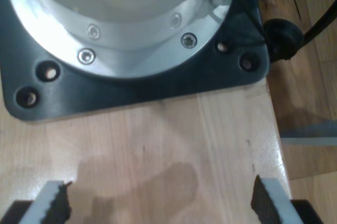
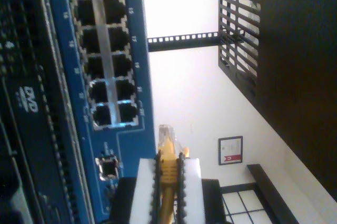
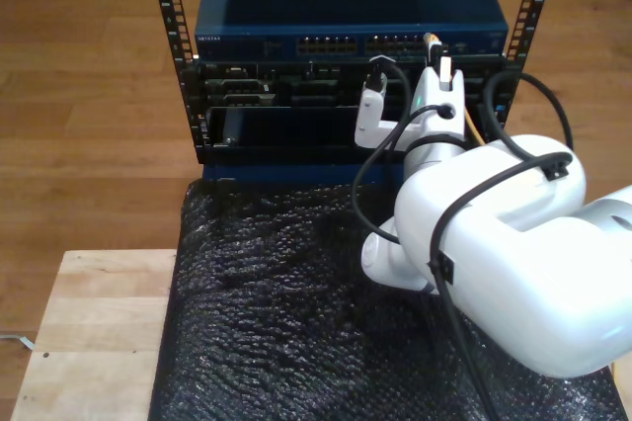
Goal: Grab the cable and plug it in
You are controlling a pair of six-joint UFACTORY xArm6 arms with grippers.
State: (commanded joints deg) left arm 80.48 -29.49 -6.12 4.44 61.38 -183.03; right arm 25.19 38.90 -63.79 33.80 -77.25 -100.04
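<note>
The yellow-orange cable (image 2: 167, 165) is pinched between the white fingers (image 2: 141, 187) of my second gripper (image 2: 168, 179). Its clear plug tip (image 2: 165, 133) sticks out past them. The tip sits close to the blue switch (image 2: 129, 145), near the end of its port rows (image 2: 108, 112), and is in none of the ports. In the exterior view my second gripper (image 3: 441, 70) is raised at the switch's (image 3: 247, 43) right port block, with the cable (image 3: 432, 41) at its tip. My first gripper (image 1: 160, 203) hangs open over bare wood with nothing between its pads (image 1: 55, 203).
A black base plate (image 1: 158, 84) with a silver flange lies just ahead of my first gripper, and a black cable connector (image 1: 281, 37) sits beside it. Black bubble wrap (image 3: 276, 283) covers a raised surface before the rack (image 3: 168, 45). A wooden table (image 3: 89, 322) is at the exterior view's lower left.
</note>
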